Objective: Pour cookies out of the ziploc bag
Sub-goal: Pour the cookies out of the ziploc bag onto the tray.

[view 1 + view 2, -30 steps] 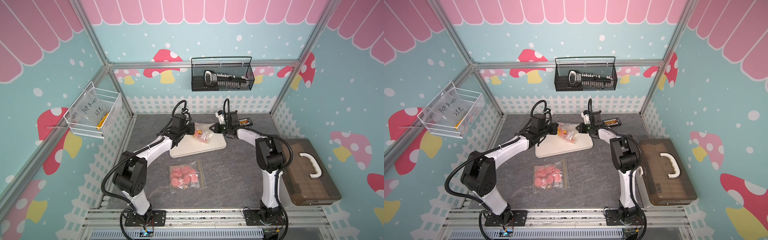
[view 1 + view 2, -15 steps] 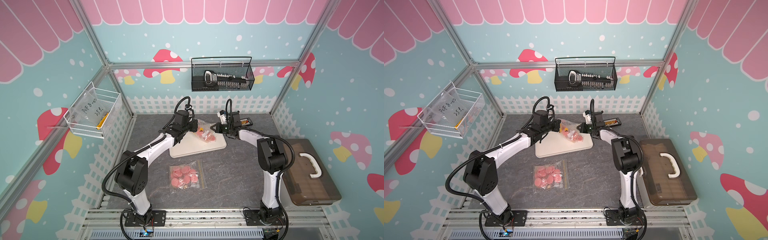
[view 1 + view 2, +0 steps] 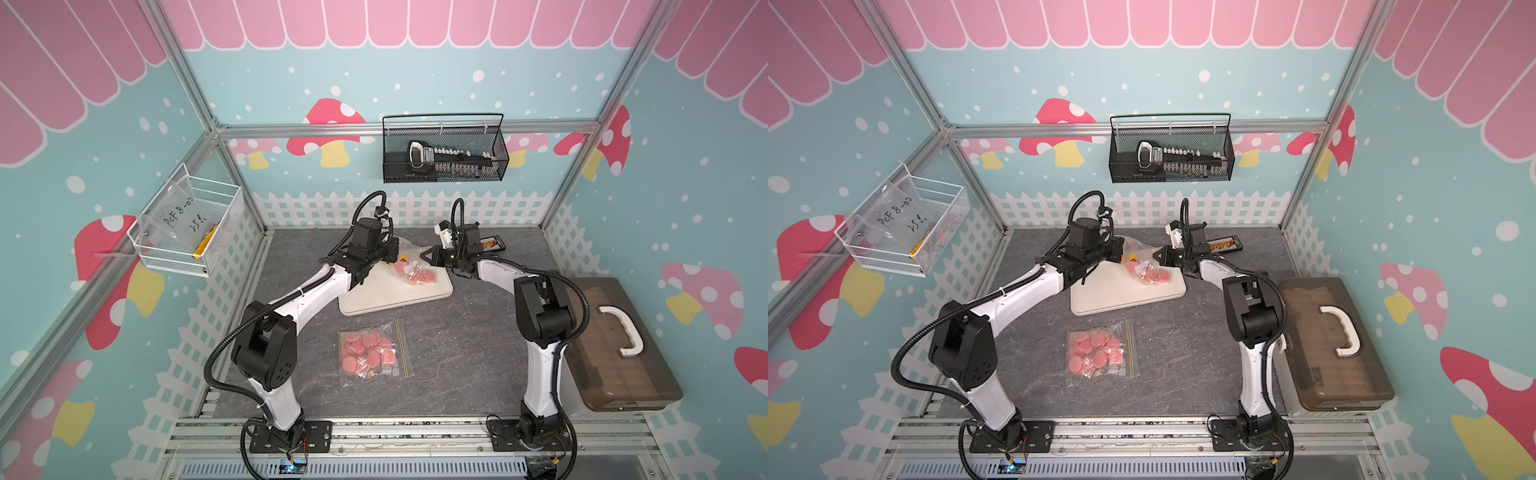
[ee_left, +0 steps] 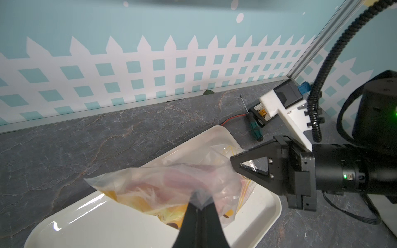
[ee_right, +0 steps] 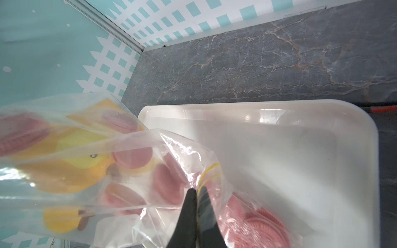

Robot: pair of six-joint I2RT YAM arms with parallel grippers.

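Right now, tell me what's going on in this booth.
Both arms are working one clear ziploc bag over the white tray. The left hand and the right hand each pinch part of its plastic, holding it up and tilted. The pink cookies are bunched at its low end on the tray; I cannot tell whether any are fully out. A second bag of cookies lies flat on the table, untouched.
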